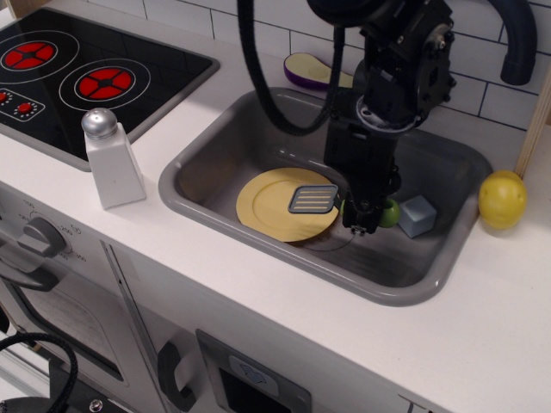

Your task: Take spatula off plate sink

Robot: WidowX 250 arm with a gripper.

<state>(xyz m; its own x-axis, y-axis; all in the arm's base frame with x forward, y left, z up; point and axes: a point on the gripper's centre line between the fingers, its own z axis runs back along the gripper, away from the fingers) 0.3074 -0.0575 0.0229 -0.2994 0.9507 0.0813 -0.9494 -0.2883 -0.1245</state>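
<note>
The spatula's dark grey slotted blade (pixel 312 199) hangs over the right edge of the mustard-yellow plate (pixel 269 205), which lies on the floor of the grey sink (pixel 186 200). The lime-green handle (pixel 389 212) sticks out to the right, behind the fingers. My gripper (pixel 360 224) points down into the sink just right of the plate and is shut on the handle. The blade looks slightly raised, but I cannot tell if it touches the plate.
A pale blue-grey cube (pixel 419 215) sits in the sink right of the handle. A yellow lemon (pixel 503 200) lies on the counter at right. A white salt shaker (pixel 110 160) stands left of the sink, beside the black stovetop (pixel 86 69). A purple half eggplant (pixel 312 69) lies behind the sink.
</note>
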